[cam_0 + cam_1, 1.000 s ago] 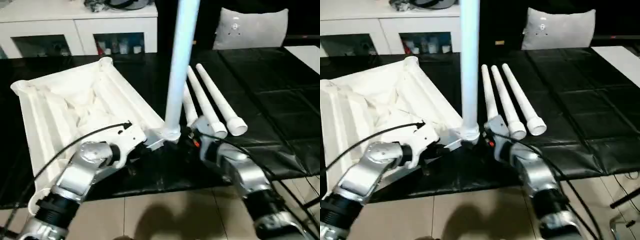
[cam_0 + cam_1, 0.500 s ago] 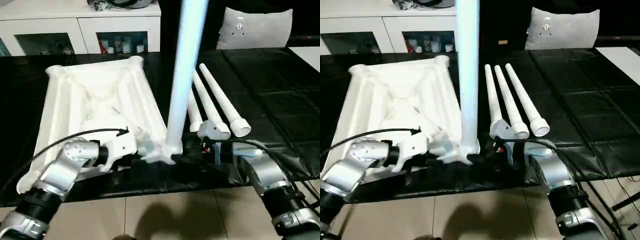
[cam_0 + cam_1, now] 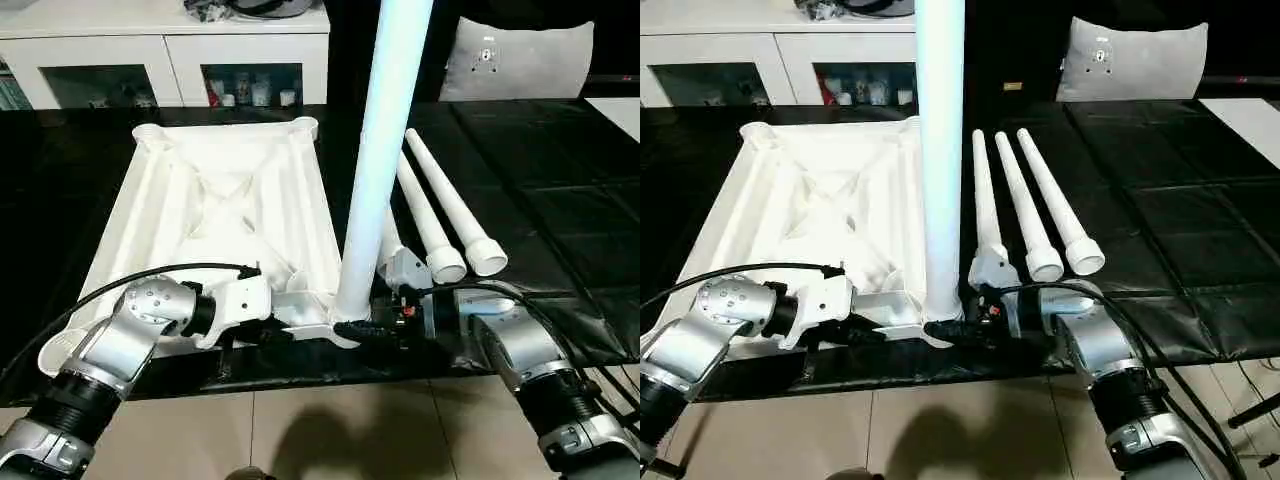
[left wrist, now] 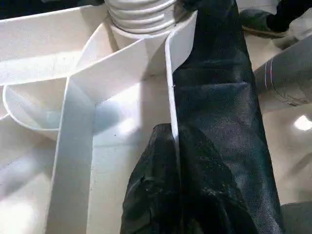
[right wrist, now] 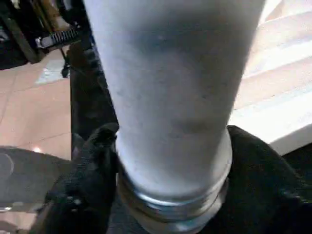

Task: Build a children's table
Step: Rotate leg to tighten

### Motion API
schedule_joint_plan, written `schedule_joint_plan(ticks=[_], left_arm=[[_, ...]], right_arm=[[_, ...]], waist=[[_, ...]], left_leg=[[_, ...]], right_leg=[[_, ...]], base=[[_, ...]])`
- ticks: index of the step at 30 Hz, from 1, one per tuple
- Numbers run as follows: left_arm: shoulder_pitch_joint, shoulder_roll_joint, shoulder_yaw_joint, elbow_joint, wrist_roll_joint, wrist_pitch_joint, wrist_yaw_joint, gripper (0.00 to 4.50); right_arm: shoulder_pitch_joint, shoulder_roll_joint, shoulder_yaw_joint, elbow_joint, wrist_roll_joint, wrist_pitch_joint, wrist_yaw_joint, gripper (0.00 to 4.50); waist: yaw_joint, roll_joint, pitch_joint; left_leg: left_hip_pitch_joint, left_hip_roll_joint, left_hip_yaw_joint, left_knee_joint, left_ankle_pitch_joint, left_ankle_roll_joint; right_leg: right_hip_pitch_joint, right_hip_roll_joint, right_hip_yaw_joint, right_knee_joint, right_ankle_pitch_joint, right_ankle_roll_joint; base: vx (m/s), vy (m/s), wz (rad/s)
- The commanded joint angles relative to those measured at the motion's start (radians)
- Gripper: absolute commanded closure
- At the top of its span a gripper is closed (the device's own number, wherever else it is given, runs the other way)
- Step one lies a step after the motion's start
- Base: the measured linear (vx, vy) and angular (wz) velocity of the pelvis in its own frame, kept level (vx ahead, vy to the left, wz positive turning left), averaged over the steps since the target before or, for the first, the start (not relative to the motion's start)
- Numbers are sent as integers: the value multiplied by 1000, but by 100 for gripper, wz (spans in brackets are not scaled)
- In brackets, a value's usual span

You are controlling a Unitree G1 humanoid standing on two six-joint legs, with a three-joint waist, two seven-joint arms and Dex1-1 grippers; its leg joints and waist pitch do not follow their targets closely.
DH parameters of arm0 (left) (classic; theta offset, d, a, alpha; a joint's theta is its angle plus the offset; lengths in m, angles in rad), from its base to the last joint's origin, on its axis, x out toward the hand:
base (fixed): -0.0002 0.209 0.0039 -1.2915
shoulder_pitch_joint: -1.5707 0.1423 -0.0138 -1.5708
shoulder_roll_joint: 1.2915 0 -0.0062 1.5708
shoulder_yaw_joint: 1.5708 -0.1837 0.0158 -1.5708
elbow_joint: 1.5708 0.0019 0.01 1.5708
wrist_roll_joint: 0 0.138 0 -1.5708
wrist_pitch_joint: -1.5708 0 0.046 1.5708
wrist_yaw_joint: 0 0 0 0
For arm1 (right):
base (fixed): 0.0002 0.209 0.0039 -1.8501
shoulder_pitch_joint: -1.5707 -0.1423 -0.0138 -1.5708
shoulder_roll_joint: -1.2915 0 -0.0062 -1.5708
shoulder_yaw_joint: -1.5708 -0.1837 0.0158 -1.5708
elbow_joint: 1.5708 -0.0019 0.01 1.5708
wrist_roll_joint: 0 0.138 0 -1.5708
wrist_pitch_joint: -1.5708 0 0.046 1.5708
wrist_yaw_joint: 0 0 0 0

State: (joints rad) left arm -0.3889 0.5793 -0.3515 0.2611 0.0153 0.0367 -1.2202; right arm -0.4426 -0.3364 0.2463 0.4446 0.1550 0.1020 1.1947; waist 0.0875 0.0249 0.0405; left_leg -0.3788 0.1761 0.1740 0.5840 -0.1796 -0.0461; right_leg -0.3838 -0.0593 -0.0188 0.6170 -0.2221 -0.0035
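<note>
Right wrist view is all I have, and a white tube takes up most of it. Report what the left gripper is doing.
Observer: The left gripper is shut on a thin wall of the tabletop, beside the near corner socket.
Operator: Say what this tube stands in.
Observer: The upright leg stands in that corner socket.
Operator: Count the spare legs.
Observer: Three loose legs lie side by side on the black mat, to the right of the tabletop.
</note>
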Motion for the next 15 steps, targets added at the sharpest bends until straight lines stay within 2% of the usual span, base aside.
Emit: schedule_joint_plan(ticks=[1,4,5,6,8,9,10,11,12,13,14,15], left_arm=[[9,5,-46,6,14,-8,-43,450],[12,3,-40,4,8,4,-41,450],[16,-3,-32,-3,3,26,-27,450],[24,-16,-18,-17,-10,68,-2,450],[35,-39,7,-46,-34,135,38,450],[42,-63,28,-72,-45,193,84,450],[44,-76,37,-84,-48,220,108,450],[46,-90,47,-96,-48,249,138,450],[47,-109,59,-108,-43,283,180,450],[45,-131,73,-118,-34,324,227,450],[45,-131,73,-118,-34,324,227,450],[40,-182,99,-132,-18,392,324,450]], right_arm=[[-6,3,-10,-1,27,17,12,158],[-2,7,-10,-3,30,24,16,165],[4,18,-11,-10,37,39,10,169],[10,40,-8,-13,34,63,-20,170],[11,80,-1,-1,12,82,-92,171],[2,126,-2,33,-13,78,-178,171],[-5,150,-5,53,-24,72,-222,171],[-15,177,-11,79,-36,67,-275,171],[-30,211,-22,115,-46,71,-342,172],[-45,239,-32,146,-53,73,-399,172],[-45,239,-32,146,-53,73,-399,173],[-76,291,-56,204,-60,82,-501,173]], waist=[[-4,-2,-58],[-4,-2,-58],[-3,-2,-58],[-3,7,-57],[-6,5,-54],[-13,4,-52],[-22,2,-45],[-26,1,-44],[-44,1,-39],[-49,-4,-38],[-57,-1,-38],[-58,0,-40]], left_leg=[[18,51,-11,-61,-144,46],[18,51,-10,-60,-140,49],[18,51,-10,-60,-141,48],[19,51,-11,-61,-150,44],[19,51,-11,-65,-166,35],[19,52,-11,-68,-190,16],[18,47,-15,-76,-244,-7],[23,48,-16,-76,-275,-18],[21,46,-21,-82,-329,-42],[23,46,-23,-82,-345,-44],[23,46,-26,-81,-355,-49],[22,46,-26,-81,-351,-48]], right_leg=[[37,-68,30,-55,14,-250],[37,-68,30,-55,14,-252],[36,-68,29,-55,12,-252],[34,-68,29,-56,-1,-255],[33,-68,29,-59,-18,-256],[32,-70,31,-58,-47,-257],[32,-71,31,-69,-153,-241],[28,-72,33,-72,-204,-233],[27,-75,35,-80,-328,-207],[24,-75,36,-84,-357,-199],[24,-76,37,-85,-381,-193],[23,-75,37,-86,-375,-190]], base=[[0,0,0],[0,0,0],[0,0,0],[0,0,0],[0,0,0],[0,0,0],[0,0,0],[0,0,0],[0,0,0],[0,0,0],[0,0,0],[0,0,0]])
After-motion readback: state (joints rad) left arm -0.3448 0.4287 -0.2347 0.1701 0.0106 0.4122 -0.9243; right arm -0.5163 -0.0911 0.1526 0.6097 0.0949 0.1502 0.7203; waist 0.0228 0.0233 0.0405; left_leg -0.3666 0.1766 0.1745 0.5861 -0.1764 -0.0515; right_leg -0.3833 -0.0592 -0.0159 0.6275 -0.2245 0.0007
